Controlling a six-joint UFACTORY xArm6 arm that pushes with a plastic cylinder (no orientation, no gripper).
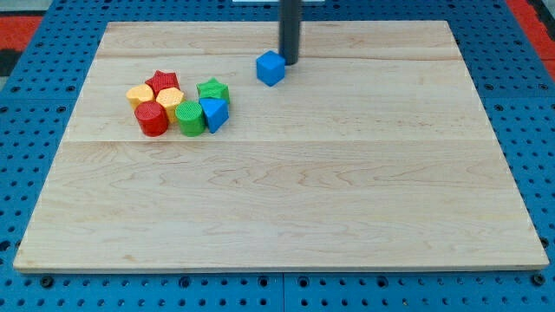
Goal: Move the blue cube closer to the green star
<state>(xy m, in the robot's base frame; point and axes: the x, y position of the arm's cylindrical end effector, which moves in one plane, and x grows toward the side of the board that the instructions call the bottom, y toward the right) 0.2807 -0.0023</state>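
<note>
The blue cube [270, 68] sits on the wooden board [286, 208] near the view's top, just left of centre. My tip [289, 61] is right beside it, on its upper right, touching or nearly touching. The green star [212, 89] lies to the cube's lower left, at the right end of a cluster of blocks, a short gap away from the cube.
The cluster at the view's left holds a red star [161, 81], a yellow block [139, 94], a yellow hexagon-like block [169, 98], a red cylinder [151, 119], a green cylinder [190, 119] and a blue triangular block [214, 113]. A blue pegboard surrounds the board.
</note>
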